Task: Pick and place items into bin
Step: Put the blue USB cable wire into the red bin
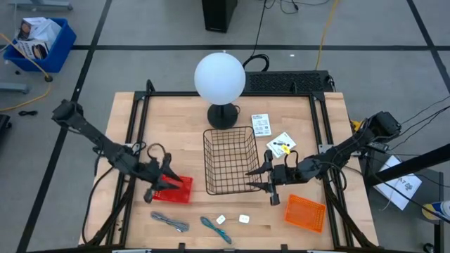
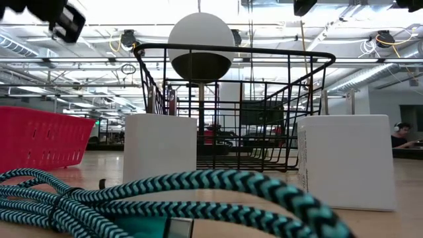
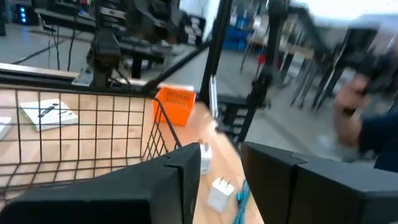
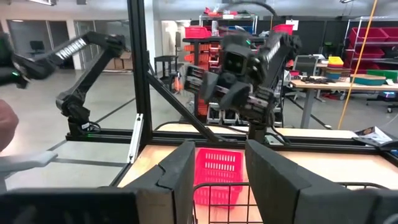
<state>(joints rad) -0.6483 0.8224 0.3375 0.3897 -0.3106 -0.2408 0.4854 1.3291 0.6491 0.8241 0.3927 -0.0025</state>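
Note:
The black wire bin [image 1: 230, 160] stands mid-table. Along the near edge lie a grey cable [image 1: 170, 222], a teal cable [image 1: 214, 228] and two small white blocks [image 1: 221, 219] [image 1: 244, 219]. Two white packets [image 1: 261, 124] [image 1: 281, 144] lie flat to the right of the bin, toward the far side. My left gripper [image 1: 165, 179] hovers over a red basket [image 1: 174, 188], open, with nothing between its fingers [image 3: 217, 168]. My right gripper [image 1: 264, 176] hangs open and empty at the bin's right wall [image 4: 221, 168].
A lamp with a white globe [image 1: 220, 77] stands behind the bin. An orange basket [image 1: 305, 212] sits at the near right. Black frame rails [image 1: 140, 112] run along the table's sides. A person [image 3: 354, 106] shows blurred beyond the table.

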